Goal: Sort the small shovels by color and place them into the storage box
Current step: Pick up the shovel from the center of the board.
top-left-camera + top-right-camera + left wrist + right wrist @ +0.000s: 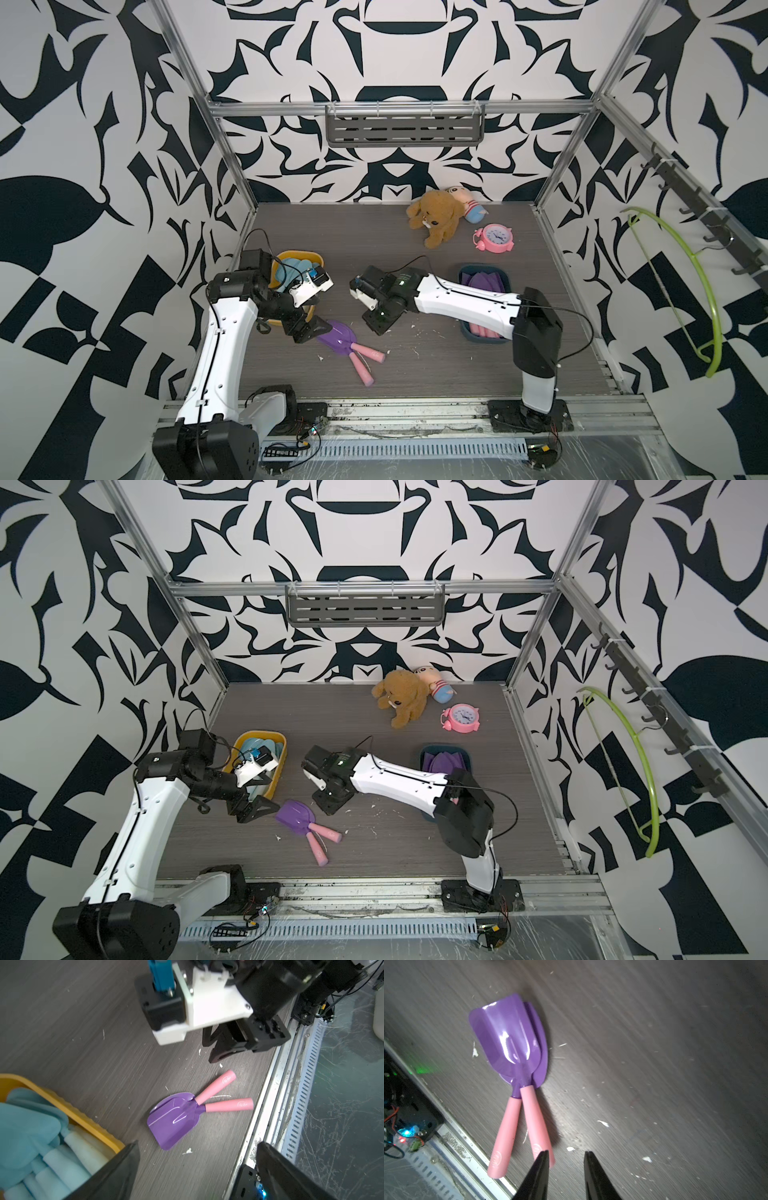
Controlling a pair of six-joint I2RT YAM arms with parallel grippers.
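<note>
Both top views: two purple shovels (337, 333) (293, 813) nested flat on the table (415, 365), blades between left claw (309, 330), spread wide and empty, and right claw (376, 321), part open and empty. Left wrist: long axes fanned, blades toward left claw, pink handles (216, 1084) toward right claw. Right wrist: one handle end under a fingertip (543, 1167), outside the gap; probably best to centre gap across that handle before pinching.

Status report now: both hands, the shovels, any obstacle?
Left hand open, empty. Right hand partly open, empty. Two purple plastic shovels with pink handles lie stacked on the grey table, unsorted. Nothing blocks them.
</note>
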